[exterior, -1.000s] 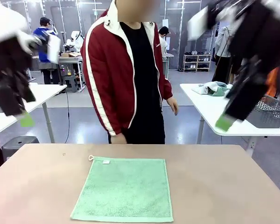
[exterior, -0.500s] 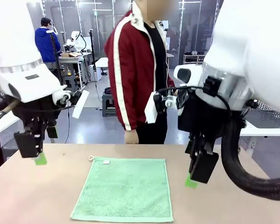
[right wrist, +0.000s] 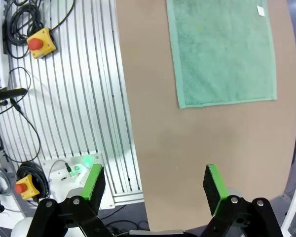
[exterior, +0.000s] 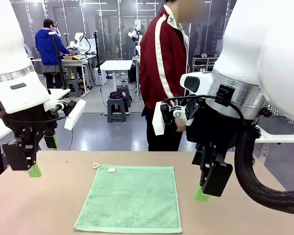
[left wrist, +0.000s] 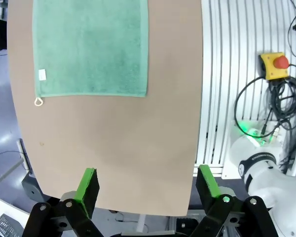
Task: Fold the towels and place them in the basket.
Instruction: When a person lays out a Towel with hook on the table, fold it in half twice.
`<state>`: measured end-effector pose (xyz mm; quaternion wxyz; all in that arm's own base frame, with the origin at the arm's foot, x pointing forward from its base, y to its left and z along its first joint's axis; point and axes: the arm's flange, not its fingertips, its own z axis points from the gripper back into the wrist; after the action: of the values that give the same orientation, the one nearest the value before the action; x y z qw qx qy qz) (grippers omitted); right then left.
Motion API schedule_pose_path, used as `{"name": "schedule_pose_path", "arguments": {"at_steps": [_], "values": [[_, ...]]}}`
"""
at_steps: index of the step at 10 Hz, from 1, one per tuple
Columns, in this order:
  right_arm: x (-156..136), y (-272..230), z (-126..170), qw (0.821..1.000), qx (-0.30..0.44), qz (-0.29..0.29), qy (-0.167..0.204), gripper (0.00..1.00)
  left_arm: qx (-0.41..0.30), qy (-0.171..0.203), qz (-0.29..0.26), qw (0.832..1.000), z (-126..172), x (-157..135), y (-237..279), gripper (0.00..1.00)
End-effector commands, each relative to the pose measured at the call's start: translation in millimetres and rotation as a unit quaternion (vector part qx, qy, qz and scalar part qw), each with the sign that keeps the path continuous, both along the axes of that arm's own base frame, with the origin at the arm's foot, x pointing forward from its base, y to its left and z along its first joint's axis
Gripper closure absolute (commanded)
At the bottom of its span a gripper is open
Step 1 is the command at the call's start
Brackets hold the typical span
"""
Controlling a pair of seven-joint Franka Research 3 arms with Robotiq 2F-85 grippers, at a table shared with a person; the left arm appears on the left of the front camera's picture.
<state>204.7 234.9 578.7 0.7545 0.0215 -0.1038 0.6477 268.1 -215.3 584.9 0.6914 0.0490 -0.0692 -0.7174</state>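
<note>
One mint-green towel (exterior: 130, 198) lies flat and unfolded on the brown table (exterior: 245, 215), its white label and corner loop at the far left corner. The left wrist view has the towel (left wrist: 91, 47) at the top, and the right wrist view has the towel (right wrist: 222, 52) at the top right. My left gripper (exterior: 33, 166) hangs open above the table's left side, well clear of the towel. My right gripper (exterior: 206, 188) hangs open just right of the towel, with nothing between its fingers. The left gripper (left wrist: 147, 183) and the right gripper (right wrist: 155, 182) both stand wide open. The basket is partly in view behind my right arm.
A person in a red jacket (exterior: 164, 58) stands at the table's far side, turned away to the right. Another table (exterior: 279, 132) stands behind on the right. Ribbed white base rails (right wrist: 84, 89) and red stop buttons (left wrist: 274, 64) lie beside the table's near edge.
Both arms swung down from high up to hover over the table at either side of the towel. The person has shifted to the right. The towel has not moved.
</note>
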Motion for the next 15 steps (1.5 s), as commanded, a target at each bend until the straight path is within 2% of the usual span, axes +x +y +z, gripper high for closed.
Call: {"name": "schedule_pose_path", "arguments": {"at_steps": [1,2,3,7,10,14,15], "values": [[0.2,0.3,-0.6,1.000,-0.003,-0.012,-0.001,0.00,-0.001,0.000,0.011,1.000,1.3,1.9,-4.1,0.00],[0.0,0.0,0.0,1.000,0.000,0.000,0.000,0.00,0.000,0.000,0.000,1.000,0.0,0.0,0.0,0.00],[8.8,-2.1,-22.5,1.000,-0.016,-0.014,-0.004,0.00,-0.011,-0.004,0.024,1.000,-21.0,5.2,-6.4,0.00],[35.9,-16.5,-110.9,1.000,-0.014,0.000,0.027,0.00,-0.046,0.016,0.001,0.999,-112.6,19.7,13.3,0.00],[52.1,-9.1,-168.8,0.999,-0.021,-0.001,0.046,0.00,-0.041,0.045,-0.011,0.998,-190.3,28.1,2.4,0.00],[74.4,5.8,-222.1,0.997,-0.020,0.020,0.065,0.00,-0.036,0.039,-0.009,0.999,-239.9,44.3,-11.4,0.00],[73.4,9.8,-229.6,0.997,-0.021,0.027,0.064,0.00,-0.036,0.033,-0.015,0.999,-242.7,41.2,-13.0,0.00]]}}
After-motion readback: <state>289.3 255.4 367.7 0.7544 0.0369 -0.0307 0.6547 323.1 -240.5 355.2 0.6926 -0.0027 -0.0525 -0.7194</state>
